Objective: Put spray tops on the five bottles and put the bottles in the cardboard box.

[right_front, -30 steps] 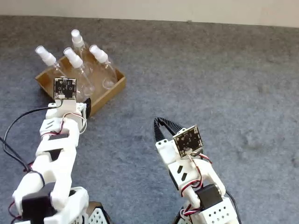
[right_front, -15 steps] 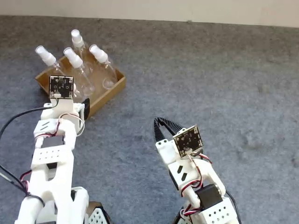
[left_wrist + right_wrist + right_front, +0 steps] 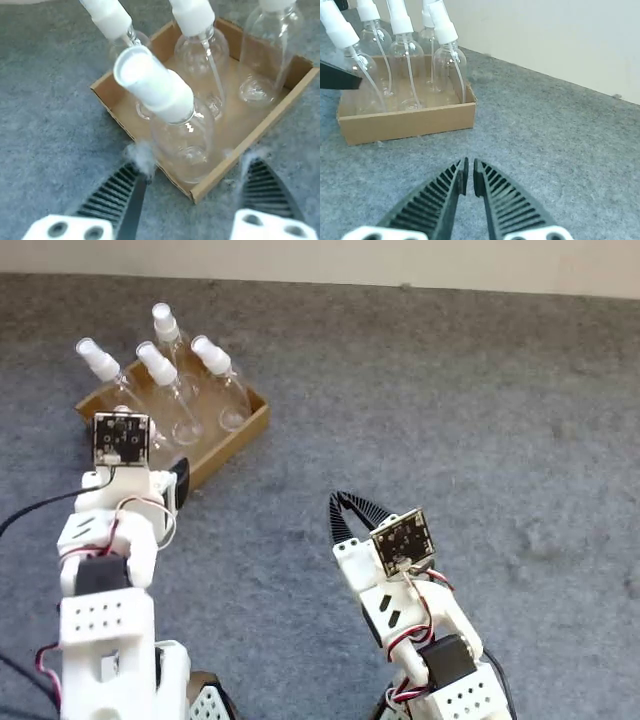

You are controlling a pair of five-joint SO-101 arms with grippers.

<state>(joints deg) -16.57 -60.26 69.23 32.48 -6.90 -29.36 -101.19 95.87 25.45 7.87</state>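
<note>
Spray bottles (image 3: 182, 135): light, slick, tippy, I judge; I'd grip the neck.
Left gripper (image 3: 196, 167): jaws spread, at cardboard box (image 3: 280, 111).
Right gripper (image 3: 469, 175): jaws pressed together, empty.

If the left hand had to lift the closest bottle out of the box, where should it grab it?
Probably by the white spray top, coming down from above. The bottle stands in a corner of the box with neighbours close by, so its round glass body is hemmed in, while the top sticks up free. The left hand is open just outside that corner.
</note>
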